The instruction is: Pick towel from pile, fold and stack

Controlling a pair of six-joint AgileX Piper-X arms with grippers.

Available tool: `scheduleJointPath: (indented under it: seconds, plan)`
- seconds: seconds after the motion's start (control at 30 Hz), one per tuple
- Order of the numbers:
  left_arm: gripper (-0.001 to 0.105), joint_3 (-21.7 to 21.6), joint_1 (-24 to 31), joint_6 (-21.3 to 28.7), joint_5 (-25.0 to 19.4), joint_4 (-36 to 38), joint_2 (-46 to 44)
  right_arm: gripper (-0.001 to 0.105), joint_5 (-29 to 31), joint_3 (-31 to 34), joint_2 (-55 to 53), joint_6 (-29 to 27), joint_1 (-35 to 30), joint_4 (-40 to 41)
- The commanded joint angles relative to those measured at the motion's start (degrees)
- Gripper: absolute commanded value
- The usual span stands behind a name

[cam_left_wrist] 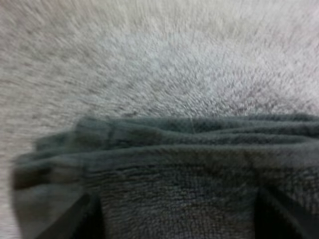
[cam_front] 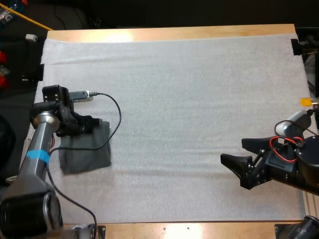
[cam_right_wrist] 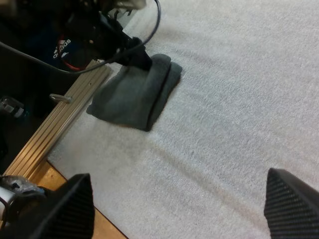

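So here's where we're at: the folded towel (cam_front: 84, 154) is lying flat on the white mat (cam_front: 199, 99), and we'll place everything else off that towel. It's dark grey-green, folded into a chunky rectangle with several layers showing along one edge, and the mat's left border runs just beside it. From the right wrist view there's also a ribbed metal rail (cam_right_wrist: 65, 114) just beside the towel, on the side away from the open mat. Our left claw (cam_front: 93, 124) is down on the towel at its far end, close to the far right corner. From the left wrist view its two black fingers (cam_left_wrist: 82, 219) look spread wide, with flat towel between them and no bunching, so we'd call it open and resting on the fabric, not pinching it. Our right claw (cam_front: 233, 151) is well apart from the towel, way off to the towel's right, over bare mat. Its fingers (cam_right_wrist: 286, 204) are clearly spread and touching nothing. The wooden desk (cam_front: 174, 34) peeks out past the mat on the far side from the towel. We see just that one towel.
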Motion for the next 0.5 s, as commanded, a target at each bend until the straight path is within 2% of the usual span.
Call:
scheduleJointPath:
  seconds: [0.0, 0.27, 0.47]
  plan:
    - [0.061, -0.24, -0.18, -0.56, 0.85, 0.15, 1.38, 0.069, -0.60, -0.25, -0.06, -0.03, -0.37, -0.67]
    - [0.061, -1.13, -0.18, -0.56, 5.79, 2.41, 3.64, 0.069, -0.60, -0.25, -0.06, -0.03, -0.37, -0.67]
    - [0.061, -6.04, -0.18, -0.01, 5.78, 7.63, 0.64, 0.069, -0.60, -0.25, -0.06, -0.03, -0.37, -0.67]
